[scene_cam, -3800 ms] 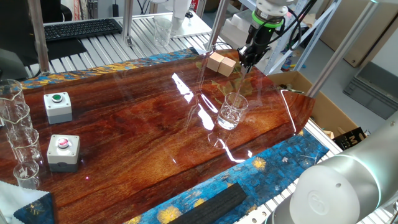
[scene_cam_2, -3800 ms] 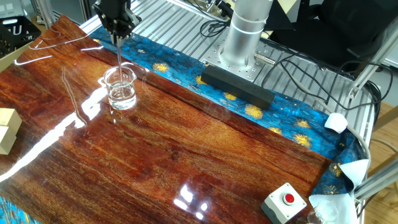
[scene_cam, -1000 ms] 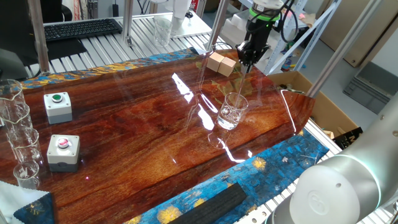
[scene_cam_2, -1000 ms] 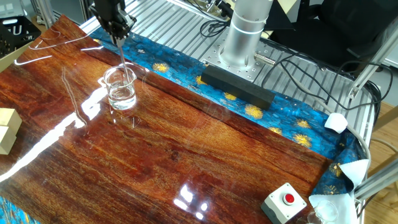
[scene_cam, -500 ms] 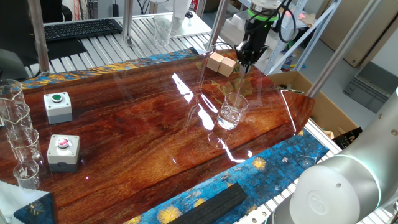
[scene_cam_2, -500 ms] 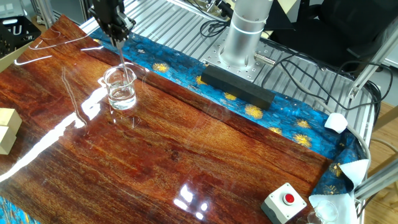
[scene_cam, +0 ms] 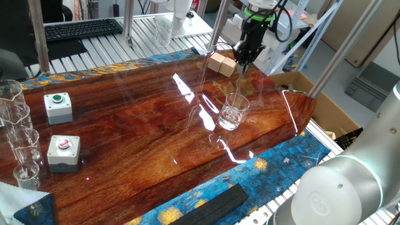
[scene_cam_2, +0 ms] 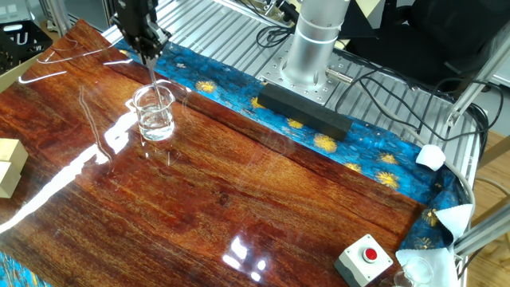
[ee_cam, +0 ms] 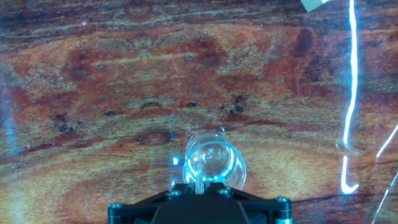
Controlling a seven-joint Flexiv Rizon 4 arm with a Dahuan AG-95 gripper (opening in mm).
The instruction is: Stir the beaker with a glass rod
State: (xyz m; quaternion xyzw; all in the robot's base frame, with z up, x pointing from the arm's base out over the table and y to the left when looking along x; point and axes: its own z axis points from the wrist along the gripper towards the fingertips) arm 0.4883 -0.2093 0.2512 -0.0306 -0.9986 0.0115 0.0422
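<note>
The beaker is a short clear glass standing upright on the glossy wooden table toward its right end; the other fixed view has the beaker at upper left. Directly above it my gripper is shut on the glass rod, which hangs down slightly tilted with its lower end inside the beaker. The same gripper and rod appear in the other fixed view. Looking down from the hand, the beaker sits just ahead of the black jaws, with the rod pinched between them.
Two wooden blocks lie behind the beaker. Two button boxes and tall glass vessels stand at the left end. A black bar lies on the blue cloth beside the arm's base. An open cardboard box sits past the right edge.
The gripper has shifted a little sideways above the beaker, swinging the rod's tilt while its lower end stays inside. The beaker has not moved.
</note>
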